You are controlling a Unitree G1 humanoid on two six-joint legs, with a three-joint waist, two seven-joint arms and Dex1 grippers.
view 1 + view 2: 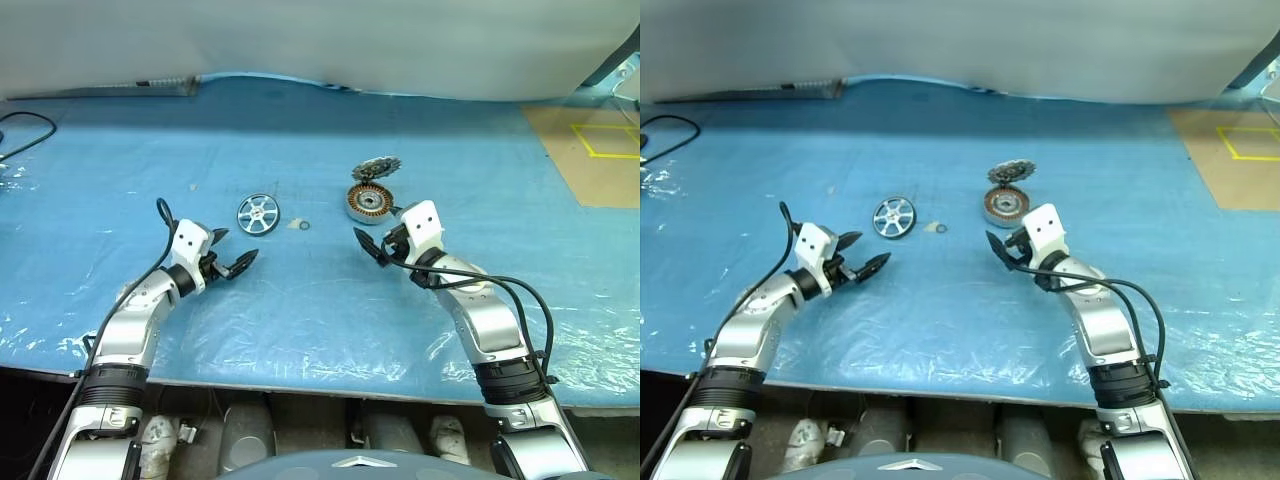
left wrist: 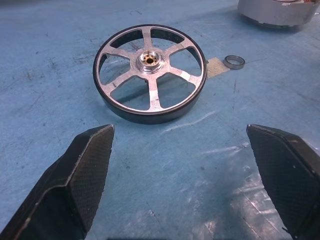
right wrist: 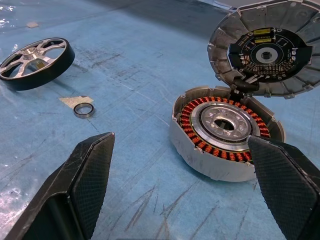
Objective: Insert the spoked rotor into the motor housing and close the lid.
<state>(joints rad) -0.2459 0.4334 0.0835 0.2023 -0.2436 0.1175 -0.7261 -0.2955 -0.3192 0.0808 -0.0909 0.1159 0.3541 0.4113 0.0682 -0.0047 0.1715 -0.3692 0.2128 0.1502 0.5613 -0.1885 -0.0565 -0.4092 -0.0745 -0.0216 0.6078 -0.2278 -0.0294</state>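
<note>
wheel [image 2: 150, 80]: rigid metal, light, slick (take across dark rim) | left gripper [image 2: 185, 165]: jaws apart, empty | right gripper [image 3: 182, 175]: apart, facing housing [image 3: 225, 132], lid [image 3: 267, 47] up

My two arms are silver-grey metal segments with black ribbed rings at the forearm joints, and a black cable loops loosely along each one. Each wrist carries a white boxy block with small dark screw dots. From it spring my left gripper [image 1: 228, 262] and right gripper [image 1: 378, 247], each with two black pointed fingers [image 2: 82, 170] whose pads have a fine woven texture.
</note>
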